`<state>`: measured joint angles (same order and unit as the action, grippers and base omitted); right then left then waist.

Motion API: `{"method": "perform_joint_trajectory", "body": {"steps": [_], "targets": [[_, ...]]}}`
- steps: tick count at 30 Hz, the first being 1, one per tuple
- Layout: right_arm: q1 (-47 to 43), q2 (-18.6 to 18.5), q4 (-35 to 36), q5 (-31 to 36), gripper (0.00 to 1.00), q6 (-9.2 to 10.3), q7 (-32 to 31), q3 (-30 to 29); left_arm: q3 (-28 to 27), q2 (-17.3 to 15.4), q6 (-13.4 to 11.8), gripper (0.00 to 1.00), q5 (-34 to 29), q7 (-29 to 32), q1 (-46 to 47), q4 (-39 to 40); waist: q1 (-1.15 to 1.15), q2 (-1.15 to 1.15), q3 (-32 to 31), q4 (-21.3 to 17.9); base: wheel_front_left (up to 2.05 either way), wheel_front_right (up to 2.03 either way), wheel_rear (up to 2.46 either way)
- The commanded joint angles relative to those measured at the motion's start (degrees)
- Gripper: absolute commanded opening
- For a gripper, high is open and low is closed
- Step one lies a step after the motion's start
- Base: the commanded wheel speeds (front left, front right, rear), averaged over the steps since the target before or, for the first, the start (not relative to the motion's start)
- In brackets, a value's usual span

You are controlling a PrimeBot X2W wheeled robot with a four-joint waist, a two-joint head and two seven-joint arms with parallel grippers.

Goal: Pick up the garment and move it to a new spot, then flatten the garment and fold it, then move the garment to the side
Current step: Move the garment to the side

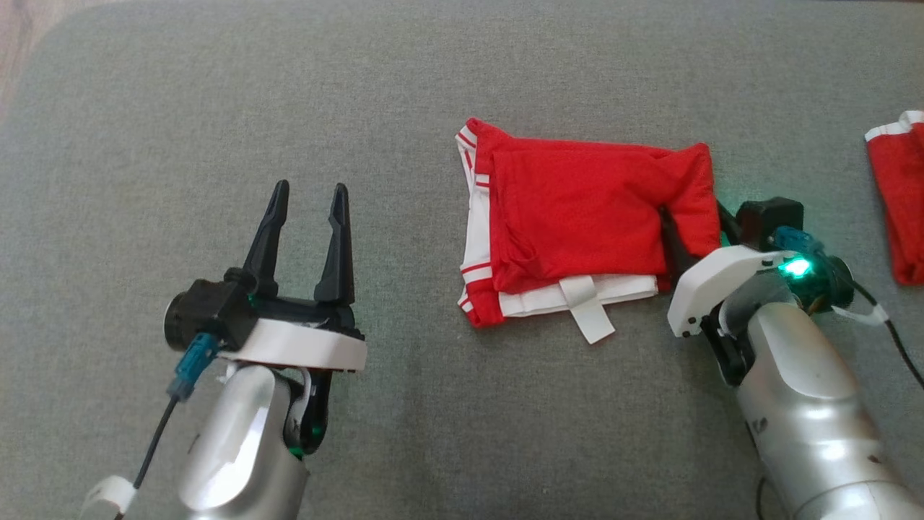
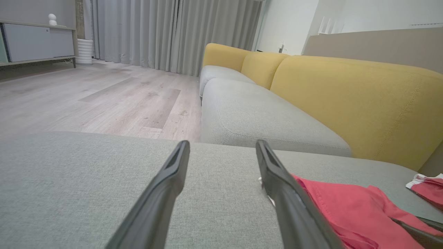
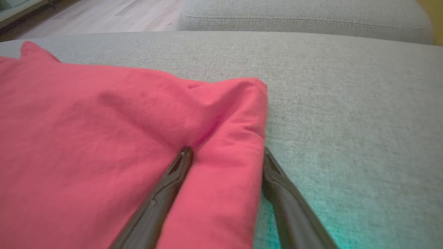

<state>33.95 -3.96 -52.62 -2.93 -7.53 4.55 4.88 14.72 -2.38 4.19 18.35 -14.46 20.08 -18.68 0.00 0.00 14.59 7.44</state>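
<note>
**Step in hand, by my reading: move the folded garment aside.**
Garment (image 1: 577, 217) lies folded on the cushion (image 1: 216, 108). My right fingers (image 3: 166, 186) straddle its right fold, wide open, gripping nothing. Left fingers (image 1: 336, 245) are open and empty, well apart. Next: close right, lift.

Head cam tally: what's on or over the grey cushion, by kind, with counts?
Red-and-white garments: 2 (folded garment in the middle, second garment cut off at the view's right edge)
Grippers: 2 (left gripper open over bare fabric, right gripper open astride the folded garment's edge)
Total: 4
</note>
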Motion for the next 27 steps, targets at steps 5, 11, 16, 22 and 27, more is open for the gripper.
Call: {"method": "perform_joint_trajectory", "body": {"steps": [5,11,16,22,27], "targets": [[1.78,1.08,-2.72,3.01,0.0,0.04,2.12,2.35,-1.33,-0.5,-0.55,1.0,0.29,-0.53,2.43,1.58,0.0,0.0,-0.39,-0.55,0.0,0.0,0.0],[3.67,-0.25,-2.56,8.87,0.0,0.04,6.29,1.88,-1.05,-0.5,-0.42,1.0,0.35,-0.53,2.08,1.62,0.0,0.0,-1.85,-2.43,0.0,0.0,0.0],[4.33,-2.38,-0.72,12.18,0.0,0.04,7.66,2.33,-0.16,-0.5,-0.49,1.0,0.62,-0.53,2.02,2.09,0.0,0.0,-2.88,-4.29,0.0,0.0,0.0],[5.29,-7.41,3.22,13.94,0.0,0.04,7.67,5.08,3.85,-0.5,-1.34,1.0,2.14,-0.53,3.12,3.11,0.0,0.0,-3.55,-7.48,0.0,0.0,0.0],[6.65,-13.6,6.98,11.99,0.0,0.04,5.3,8.13,8.09,-0.5,-2.63,1.0,3.25,-0.53,4.78,4.47,0.0,0.0,-2.89,-9.76,0.0,0.0,0.0]]}}
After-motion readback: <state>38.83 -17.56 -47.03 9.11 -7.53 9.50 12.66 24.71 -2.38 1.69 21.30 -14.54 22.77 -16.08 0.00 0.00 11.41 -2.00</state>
